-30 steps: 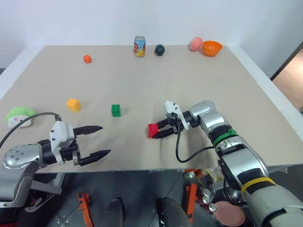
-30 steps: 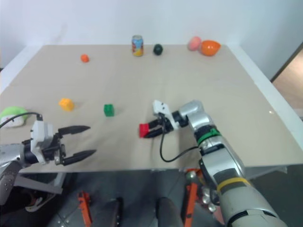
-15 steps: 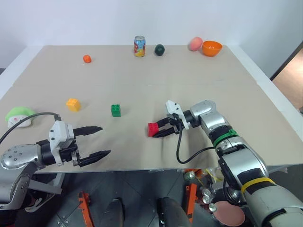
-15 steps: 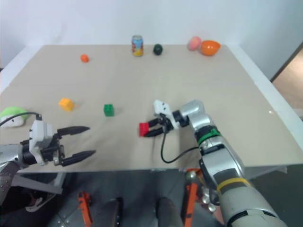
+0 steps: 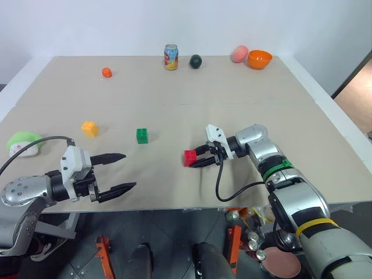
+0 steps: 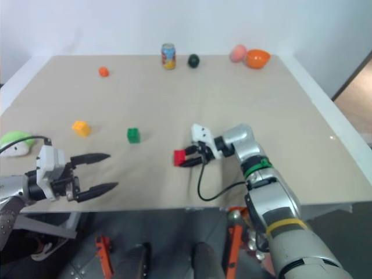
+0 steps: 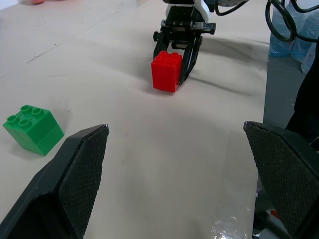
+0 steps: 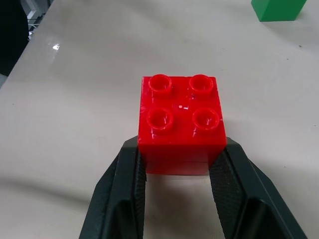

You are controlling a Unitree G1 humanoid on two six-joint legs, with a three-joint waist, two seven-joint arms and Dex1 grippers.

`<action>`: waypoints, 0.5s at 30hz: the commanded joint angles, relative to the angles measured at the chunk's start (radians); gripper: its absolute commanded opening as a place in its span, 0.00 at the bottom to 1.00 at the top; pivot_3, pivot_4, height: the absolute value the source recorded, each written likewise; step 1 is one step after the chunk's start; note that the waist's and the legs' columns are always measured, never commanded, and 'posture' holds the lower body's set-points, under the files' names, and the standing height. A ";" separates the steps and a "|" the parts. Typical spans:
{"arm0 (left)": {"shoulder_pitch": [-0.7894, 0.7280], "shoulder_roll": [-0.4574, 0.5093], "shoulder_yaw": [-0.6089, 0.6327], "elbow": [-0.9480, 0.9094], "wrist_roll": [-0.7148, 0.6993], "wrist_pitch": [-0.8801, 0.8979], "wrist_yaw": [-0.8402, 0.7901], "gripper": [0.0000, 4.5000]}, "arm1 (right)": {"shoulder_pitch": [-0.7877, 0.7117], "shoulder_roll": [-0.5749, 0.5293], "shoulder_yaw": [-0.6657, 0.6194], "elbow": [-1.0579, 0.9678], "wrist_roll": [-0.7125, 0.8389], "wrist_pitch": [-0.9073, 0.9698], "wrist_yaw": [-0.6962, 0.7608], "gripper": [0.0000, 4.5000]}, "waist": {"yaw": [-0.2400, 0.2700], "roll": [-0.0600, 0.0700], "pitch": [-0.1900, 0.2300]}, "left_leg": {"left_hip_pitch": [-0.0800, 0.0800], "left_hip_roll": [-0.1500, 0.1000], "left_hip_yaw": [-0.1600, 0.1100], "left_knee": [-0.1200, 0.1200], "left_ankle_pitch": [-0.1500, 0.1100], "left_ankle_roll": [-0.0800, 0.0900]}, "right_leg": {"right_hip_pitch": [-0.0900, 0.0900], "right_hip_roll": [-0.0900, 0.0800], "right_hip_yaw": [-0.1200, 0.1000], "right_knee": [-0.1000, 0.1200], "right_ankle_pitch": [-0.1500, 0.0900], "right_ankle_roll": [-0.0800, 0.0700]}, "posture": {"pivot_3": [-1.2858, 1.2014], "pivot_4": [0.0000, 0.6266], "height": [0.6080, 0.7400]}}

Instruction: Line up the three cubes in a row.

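The red cube [image 5: 189, 157] is near the middle of the table [image 5: 244, 104], close to its front, studs up. My right gripper [image 5: 195, 158] is shut on it, one finger on each side [image 8: 130, 174]. It sits at or just above the table top; I cannot tell which. The green cube [image 5: 142, 136] stands apart to its left and a little farther back, and also appears in the left wrist view [image 7: 33, 129]. Farther left lies the yellow-orange cube [image 5: 89, 128]. My left gripper [image 5: 128, 171] hovers open at the front left edge, holding nothing.
Along the far edge stand a drink can [image 5: 171, 57], a dark ball [image 5: 196, 60], a pink egg shape [image 5: 240, 53] and an orange bowl [image 5: 260, 58]. A small orange ball [image 5: 107, 72] lies far left. A green-and-white plush [image 5: 23, 141] sits at the left edge.
My right gripper has turned a little with the red cube in it, and the cube now sits slightly farther right. The left gripper has stayed still.
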 commanded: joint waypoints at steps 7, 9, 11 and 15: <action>-0.016 0.001 0.014 -0.031 -0.021 0.001 0.002 1.00 | -0.003 0.003 -0.028 0.007 -0.019 -0.027 -0.011 0.27 | 0.000 0.000 0.000 | 0.000 0.000 0.000 0.000 0.000 0.000 | 0.000 0.000 0.000 0.000 0.000 0.000 | 0.52 0.24 1.00; -0.020 0.001 0.012 -0.030 -0.021 0.002 0.002 1.00 | -0.002 0.003 -0.028 0.010 -0.022 -0.026 -0.007 0.27 | 0.000 0.000 0.000 | 0.000 0.000 0.000 0.000 0.000 0.000 | 0.000 0.000 0.000 0.000 0.000 0.000 | 0.52 0.24 1.00; -0.025 0.000 0.012 -0.027 -0.022 0.003 0.001 1.00 | -0.003 0.003 -0.027 0.011 -0.026 -0.023 0.000 0.27 | 0.000 0.000 0.000 | 0.000 0.000 0.000 0.000 0.000 0.000 | 0.000 0.000 0.000 0.000 0.000 0.000 | 0.52 0.24 1.00; -0.031 -0.002 0.012 -0.025 -0.024 0.006 0.001 1.00 | -0.002 0.005 -0.022 0.015 -0.032 -0.024 0.013 0.27 | 0.000 0.000 0.000 | 0.000 0.000 0.000 0.000 0.000 0.000 | 0.000 0.000 0.000 0.000 0.000 0.000 | 0.52 0.24 1.00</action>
